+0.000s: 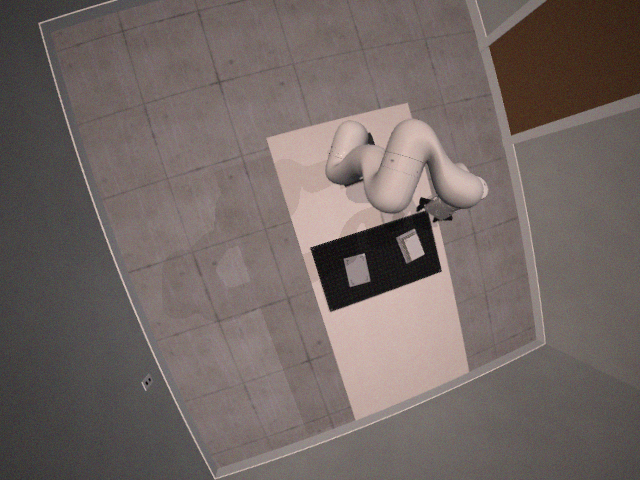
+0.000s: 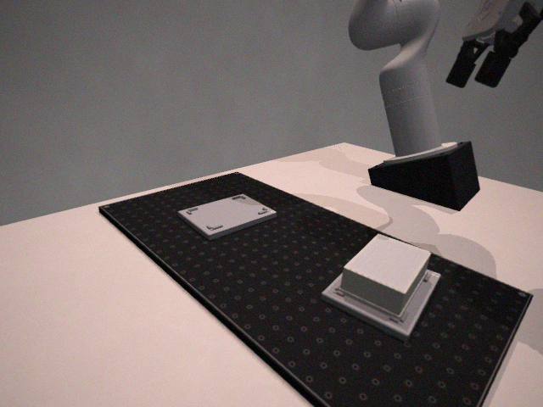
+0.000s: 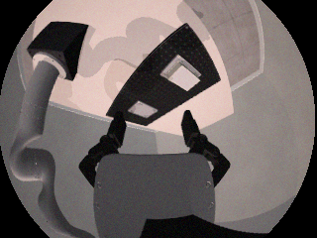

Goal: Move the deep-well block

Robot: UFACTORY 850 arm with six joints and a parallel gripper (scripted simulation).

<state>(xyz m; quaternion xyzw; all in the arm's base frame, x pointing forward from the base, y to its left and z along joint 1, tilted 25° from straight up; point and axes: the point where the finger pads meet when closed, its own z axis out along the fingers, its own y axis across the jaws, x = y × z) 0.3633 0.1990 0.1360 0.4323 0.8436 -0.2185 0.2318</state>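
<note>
Block (image 2: 385,273) on N1 (image 2: 420,316), gripper (image 2: 478,72) open, well above

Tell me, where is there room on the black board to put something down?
Room shows on the black board between the bare nest and the nest carrying the white block. The board's near corner, in front of the block, also looks free. The block's own nest is full. The open end effector hangs high, away from both.
</note>
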